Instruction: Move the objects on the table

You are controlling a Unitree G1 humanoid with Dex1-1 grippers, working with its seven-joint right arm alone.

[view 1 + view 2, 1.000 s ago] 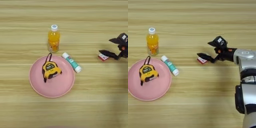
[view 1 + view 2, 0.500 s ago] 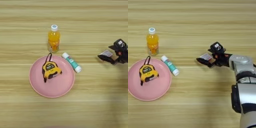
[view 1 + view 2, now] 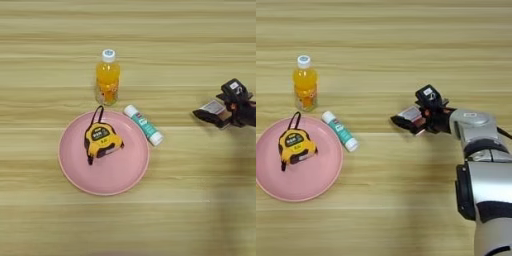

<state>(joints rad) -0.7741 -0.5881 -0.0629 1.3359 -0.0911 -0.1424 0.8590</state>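
Observation:
My right gripper (image 3: 407, 121) reaches in from the right, its black fingers open around the small red-white packet (image 3: 414, 114), low over the table (image 3: 45, 35). The packet (image 3: 213, 107) lies flat between the fingers. Far to the left stands the orange-juice bottle (image 3: 108, 77), upright with a white cap. In front of the bottle, the yellow-black tape measure (image 3: 102, 141) rests on the pink plate (image 3: 117, 176). A teal-white glue stick (image 3: 143, 124) lies slanted on the wood, its upper end near the plate's right rim.
The silver forearm (image 3: 476, 125) runs from the gripper to the right, and the robot's body (image 3: 488, 200) fills the lower right corner. Bare wood separates the gripper from the glue stick.
The fingers, spread around the packet a second ago, are still open around it. The gripper has dropped a little and levelled out.

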